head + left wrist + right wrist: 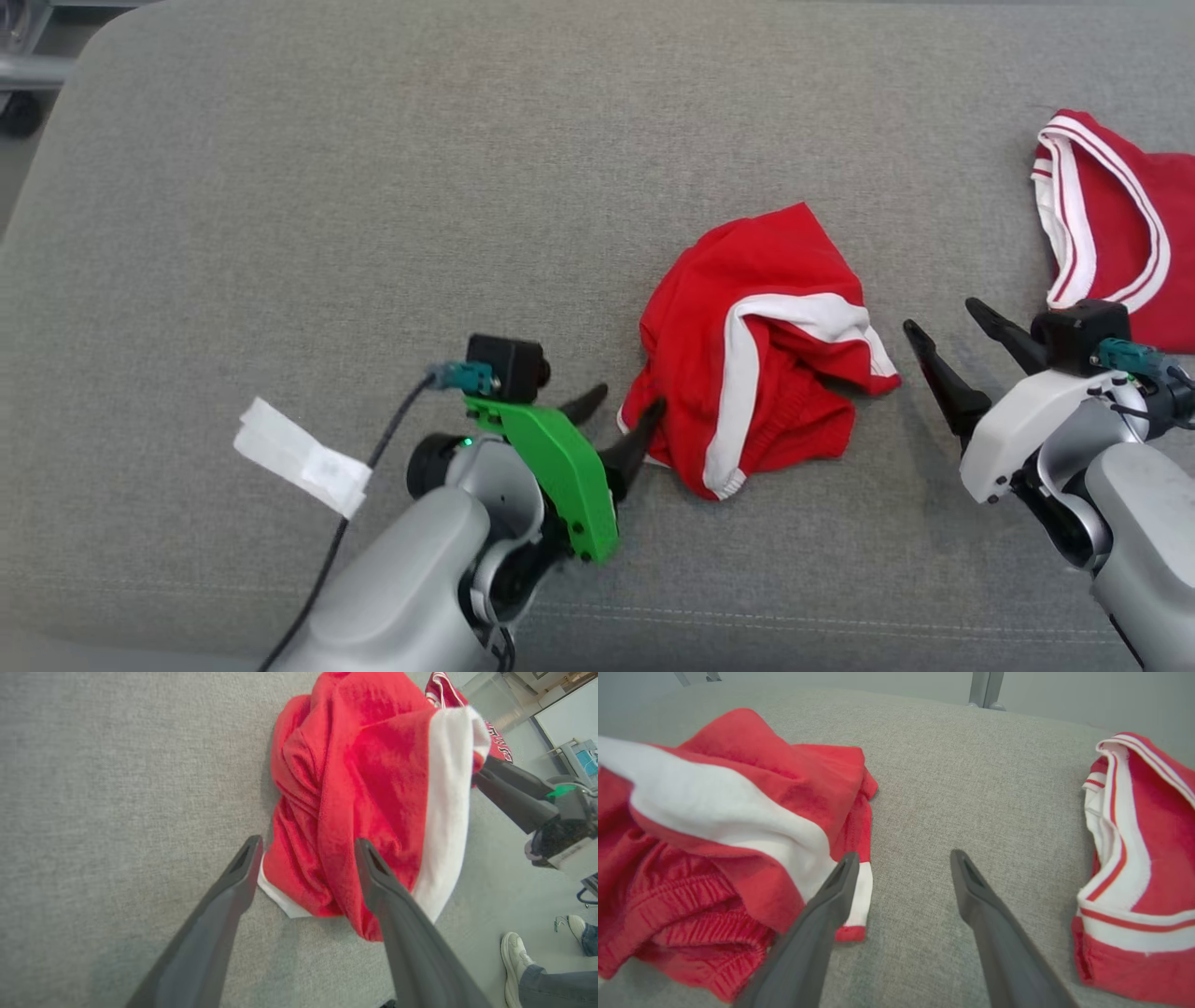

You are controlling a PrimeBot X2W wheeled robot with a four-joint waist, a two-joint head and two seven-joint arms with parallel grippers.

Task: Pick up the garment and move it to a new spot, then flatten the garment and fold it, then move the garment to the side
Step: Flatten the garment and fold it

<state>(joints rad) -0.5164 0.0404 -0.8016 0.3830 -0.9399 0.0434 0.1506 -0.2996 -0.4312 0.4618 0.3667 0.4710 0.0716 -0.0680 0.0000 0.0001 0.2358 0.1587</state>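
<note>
Crumpled red garment lies between two open grippers

The garment (756, 355), red with a broad white stripe, lies bunched in a heap on the grey cushion (373, 187). Its near edge sits right at the tips of the left gripper (627, 397). In the left wrist view the cloth (355, 788) spreads ahead of the left gripper (308, 843), with one finger (387, 896) across the red fabric and the other finger just beside its white hem. The jaws are spread wide and grip nothing.

The right gripper (941, 315) stands just off the garment's other side, also spread wide and empty. In the right wrist view the stripe's end (859, 891) lies against its left finger (822, 919), while bare cushion shows between the fingers.

Off to the right gripper's right, well apart from it, a second red garment (1111, 224) with white and red trim lies on the cushion. To the left of the left gripper, a white tag (301, 457) hangs on its cable (373, 467). Past the cushion's edge the left wrist view shows a person's pale shoe (514, 956)
</note>
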